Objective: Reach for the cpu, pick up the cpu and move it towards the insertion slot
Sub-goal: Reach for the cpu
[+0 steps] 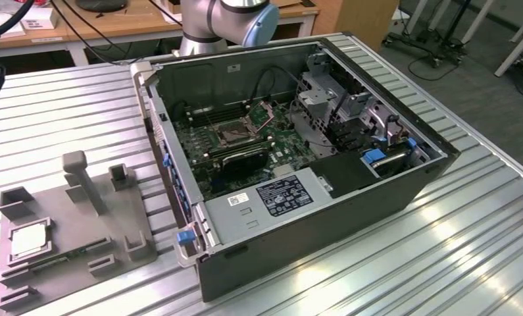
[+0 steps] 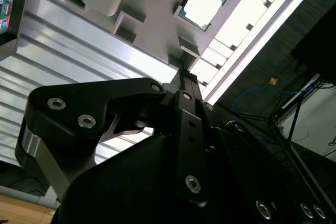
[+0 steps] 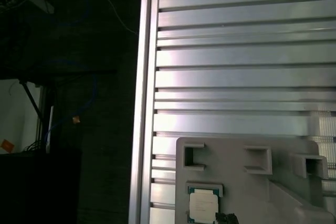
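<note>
The cpu (image 1: 29, 240) is a flat silvery square chip lying in a square recess of the grey plastic tray (image 1: 112, 224) at the exterior view's lower left. Both wrist views look down on the cpu (image 2: 203, 6) (image 3: 203, 204) in that recess. My black gripper (image 2: 181, 85) hangs above the table, apart from the chip and pointing towards the tray's edge; nothing is seen in its grasp. The insertion slot (image 1: 229, 136), a silver-framed socket with a dark centre, sits on the green motherboard inside the open computer case (image 1: 331, 217).
The tray carries upright grey posts (image 1: 79, 174) and small block-shaped holders (image 1: 119, 176). The ribbed aluminium table (image 1: 472, 250) ends in an edge (image 3: 146, 98) close beside the tray, with dark floor and cables beyond. The case walls rise around the motherboard.
</note>
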Motion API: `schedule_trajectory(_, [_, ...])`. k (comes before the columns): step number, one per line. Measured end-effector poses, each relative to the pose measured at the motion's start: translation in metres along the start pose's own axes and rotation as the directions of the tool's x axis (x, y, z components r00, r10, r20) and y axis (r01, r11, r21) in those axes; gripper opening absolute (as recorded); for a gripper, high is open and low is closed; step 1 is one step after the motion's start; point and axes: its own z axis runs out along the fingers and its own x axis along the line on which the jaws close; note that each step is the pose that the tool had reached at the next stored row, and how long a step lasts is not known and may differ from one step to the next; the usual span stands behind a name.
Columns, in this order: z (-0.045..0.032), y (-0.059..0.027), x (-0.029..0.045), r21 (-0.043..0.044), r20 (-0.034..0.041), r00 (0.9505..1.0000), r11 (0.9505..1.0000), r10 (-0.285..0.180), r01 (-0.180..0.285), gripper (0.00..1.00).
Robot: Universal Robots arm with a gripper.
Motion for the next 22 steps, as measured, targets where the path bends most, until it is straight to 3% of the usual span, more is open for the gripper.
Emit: schedule_trajectory(22, [0.0003,0.0002,0.0089,0.0000,0.0000,1.0000,1.0000,0.000,0.000,0.11])
